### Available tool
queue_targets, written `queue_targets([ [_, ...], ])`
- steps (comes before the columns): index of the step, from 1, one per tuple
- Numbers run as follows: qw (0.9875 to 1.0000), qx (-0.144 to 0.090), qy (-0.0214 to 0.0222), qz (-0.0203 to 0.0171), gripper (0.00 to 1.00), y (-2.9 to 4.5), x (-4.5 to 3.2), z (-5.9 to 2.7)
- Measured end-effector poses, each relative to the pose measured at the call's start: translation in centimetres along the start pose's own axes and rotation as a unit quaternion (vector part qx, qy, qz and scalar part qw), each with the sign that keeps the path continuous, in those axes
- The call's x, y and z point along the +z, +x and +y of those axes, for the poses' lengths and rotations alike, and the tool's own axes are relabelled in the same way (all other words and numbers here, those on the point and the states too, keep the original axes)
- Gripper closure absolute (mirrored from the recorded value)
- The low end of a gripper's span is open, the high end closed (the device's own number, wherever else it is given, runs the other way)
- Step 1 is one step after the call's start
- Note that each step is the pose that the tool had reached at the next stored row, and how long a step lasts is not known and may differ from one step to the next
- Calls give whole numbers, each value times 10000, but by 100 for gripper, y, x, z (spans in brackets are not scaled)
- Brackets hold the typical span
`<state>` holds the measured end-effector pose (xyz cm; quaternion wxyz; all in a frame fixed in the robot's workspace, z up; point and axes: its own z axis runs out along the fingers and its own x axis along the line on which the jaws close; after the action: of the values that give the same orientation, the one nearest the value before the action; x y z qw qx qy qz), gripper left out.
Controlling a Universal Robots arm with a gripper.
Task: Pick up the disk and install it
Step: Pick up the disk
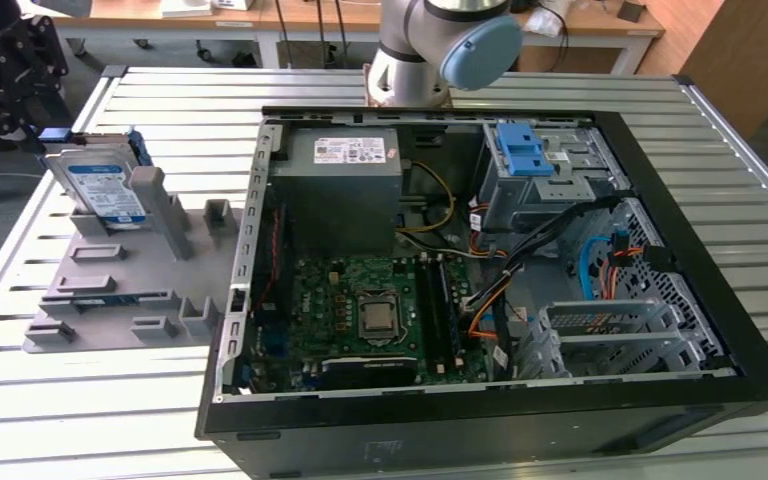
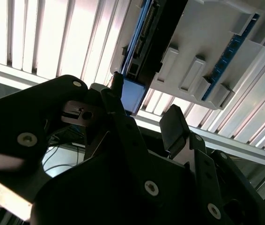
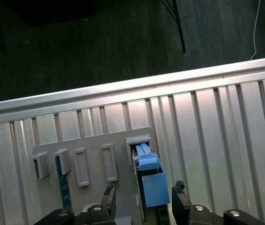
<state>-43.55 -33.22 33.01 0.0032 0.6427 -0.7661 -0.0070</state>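
The disk, silver with a white-and-blue label and a blue carrier, stands tilted in a slot of the grey holder at the exterior view's left. My gripper is at the disk's far upper end. In the first wrist view the gripper is open, with the carrier's blue end between its fingertips. One fingertip is close beside the carrier and the other stands well off. In the second wrist view the gripper straddles that blue end too.
An open black computer case lies on the slatted metal table at the exterior view's right. It holds a grey cage with blue latches, a grey power supply, a green motherboard and loose cables. The table edge runs just beyond the holder.
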Motion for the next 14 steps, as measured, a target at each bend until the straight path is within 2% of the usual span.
queue_targets([
  [14,10000,-19,6,-1,41,-10,64,7],
])
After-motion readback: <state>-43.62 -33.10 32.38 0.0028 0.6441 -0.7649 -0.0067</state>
